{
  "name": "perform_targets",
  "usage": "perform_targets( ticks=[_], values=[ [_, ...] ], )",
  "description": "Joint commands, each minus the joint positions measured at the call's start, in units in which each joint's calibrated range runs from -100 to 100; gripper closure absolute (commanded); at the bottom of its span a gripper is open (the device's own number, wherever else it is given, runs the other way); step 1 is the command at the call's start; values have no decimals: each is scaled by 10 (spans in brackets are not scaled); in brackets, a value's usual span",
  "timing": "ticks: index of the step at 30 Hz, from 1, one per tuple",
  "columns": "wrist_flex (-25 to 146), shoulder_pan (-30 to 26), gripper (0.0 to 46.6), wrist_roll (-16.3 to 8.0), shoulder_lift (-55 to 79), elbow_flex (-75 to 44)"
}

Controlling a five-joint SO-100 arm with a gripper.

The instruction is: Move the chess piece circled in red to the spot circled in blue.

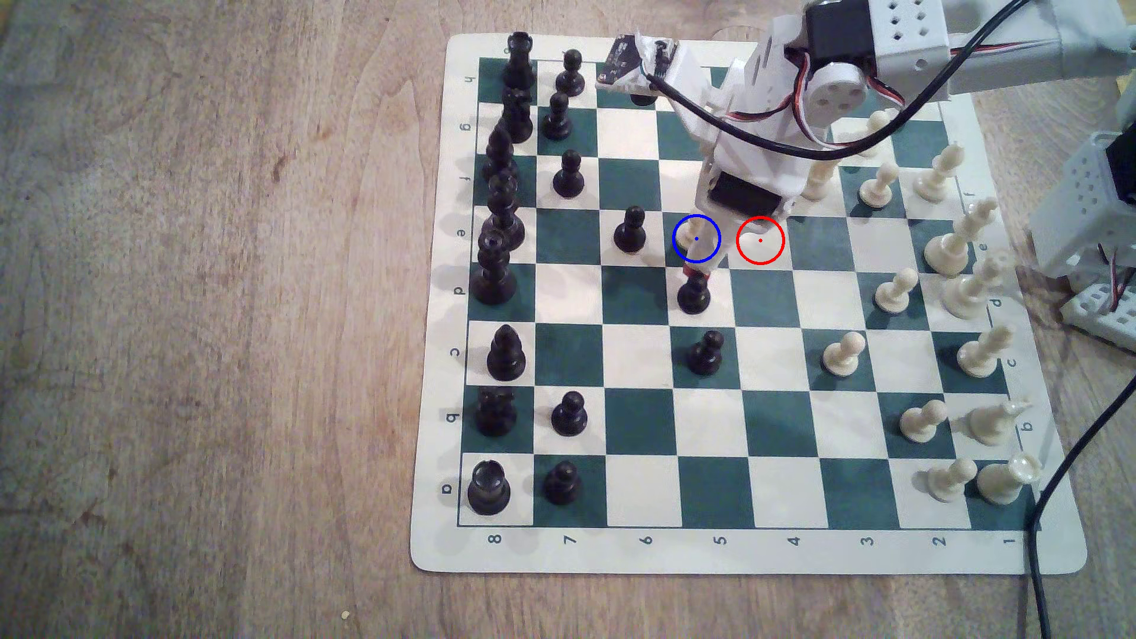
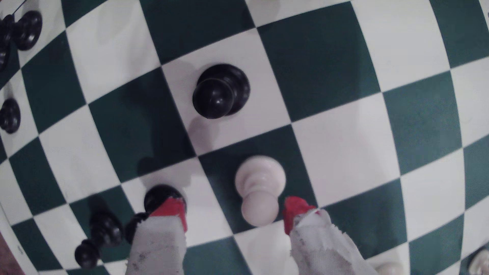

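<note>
The cream pawn (image 2: 260, 182) stands upright on a dark green square (image 2: 219, 169), between my red-tipped fingers (image 2: 169, 211) with a gap on each side. My gripper (image 2: 234, 211) is open, and one tip is close to the pawn. In the exterior view my gripper (image 1: 701, 261) reaches down onto the blue-ringed green square (image 1: 712, 246) and hides part of the pawn. The red-ringed white square (image 1: 760, 240) just to the exterior view's right holds no piece.
Black pawns stand close by: one (image 1: 693, 292) right beside a fingertip, one (image 1: 630, 230) a square to the exterior view's left, and another (image 1: 705, 351) nearer the front. Black pieces line the board's left side, cream pieces (image 1: 894, 289) its right. A black cable (image 1: 1057, 491) crosses the right corner.
</note>
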Motion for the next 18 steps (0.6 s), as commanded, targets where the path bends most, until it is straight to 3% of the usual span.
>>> perform_targets(
  ticks=[1,7,18],
  values=[
    [3,4,301,2,-52,-4],
    [2,4,335,2,-58,-4],
    [67,19,332,8,-177,9]
  ],
)
